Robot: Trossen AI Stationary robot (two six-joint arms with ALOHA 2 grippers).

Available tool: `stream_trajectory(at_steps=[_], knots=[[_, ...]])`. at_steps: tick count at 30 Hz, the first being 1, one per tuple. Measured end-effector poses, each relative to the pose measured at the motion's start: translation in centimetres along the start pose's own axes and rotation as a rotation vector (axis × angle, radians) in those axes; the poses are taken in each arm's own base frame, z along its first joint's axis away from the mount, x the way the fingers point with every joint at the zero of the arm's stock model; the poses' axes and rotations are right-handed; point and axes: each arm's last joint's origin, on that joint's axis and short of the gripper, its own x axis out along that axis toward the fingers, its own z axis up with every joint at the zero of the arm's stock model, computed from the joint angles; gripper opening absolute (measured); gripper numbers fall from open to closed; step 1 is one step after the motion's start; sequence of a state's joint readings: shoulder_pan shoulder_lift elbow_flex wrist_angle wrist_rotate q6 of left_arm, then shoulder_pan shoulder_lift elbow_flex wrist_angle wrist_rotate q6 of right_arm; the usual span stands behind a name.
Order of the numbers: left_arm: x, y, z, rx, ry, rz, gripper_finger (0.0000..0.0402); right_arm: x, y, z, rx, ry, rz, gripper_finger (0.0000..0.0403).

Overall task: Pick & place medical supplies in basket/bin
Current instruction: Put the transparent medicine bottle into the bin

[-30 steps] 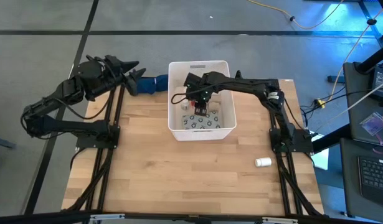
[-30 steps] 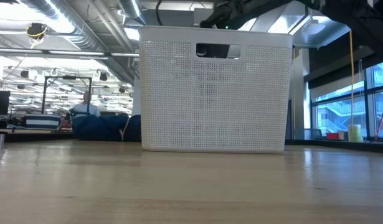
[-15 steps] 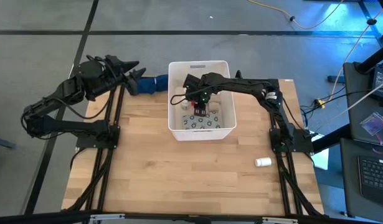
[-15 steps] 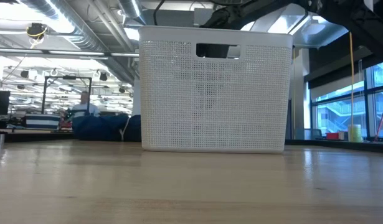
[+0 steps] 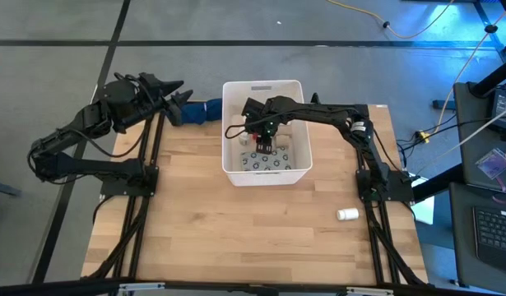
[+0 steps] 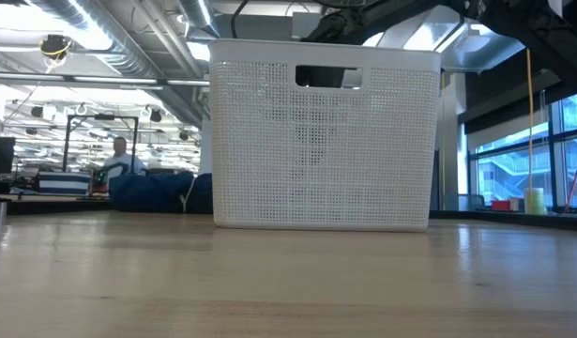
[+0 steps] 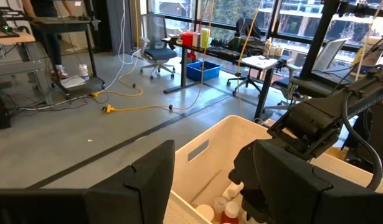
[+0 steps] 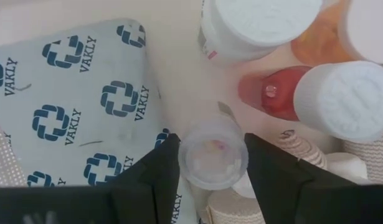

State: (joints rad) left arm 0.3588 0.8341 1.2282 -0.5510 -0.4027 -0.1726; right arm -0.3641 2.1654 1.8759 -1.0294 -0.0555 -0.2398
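The white bin [image 5: 264,171] stands at the far middle of the wooden surface [image 5: 236,230]. The right gripper [image 5: 264,144] reaches down inside it; its fingers [image 8: 147,180] flank a clear capped vial [image 8: 213,154], parted either side, though contact cannot be confirmed. Around the vial lie a white pouch printed VAKLY [image 8: 73,106], a red bottle [image 8: 272,93], white-capped bottles [image 8: 260,25] and beige rolls [image 8: 303,149]. One white bottle [image 5: 347,215] remains outside on the surface near the right arm's base. The left gripper [image 5: 174,97] waits raised beside the bin's left side over a dark blue cloth [image 5: 205,110], fingers parted, empty.
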Motion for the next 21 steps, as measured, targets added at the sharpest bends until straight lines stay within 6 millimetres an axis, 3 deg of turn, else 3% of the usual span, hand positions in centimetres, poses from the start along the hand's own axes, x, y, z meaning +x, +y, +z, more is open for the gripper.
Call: stream_trajectory(at_steps=[16, 21], knots=[[-0.01, 0.01, 0.00, 0.000, 0.000, 0.000, 0.0212, 0.01, 0.11, 0.02, -0.007, -0.010, 0.043, 0.0176], [-0.01, 0.01, 0.00, 0.000, 0.000, 0.000, 0.0212, 0.01, 0.11, 0.02, -0.007, -0.010, 0.042, 0.0205]])
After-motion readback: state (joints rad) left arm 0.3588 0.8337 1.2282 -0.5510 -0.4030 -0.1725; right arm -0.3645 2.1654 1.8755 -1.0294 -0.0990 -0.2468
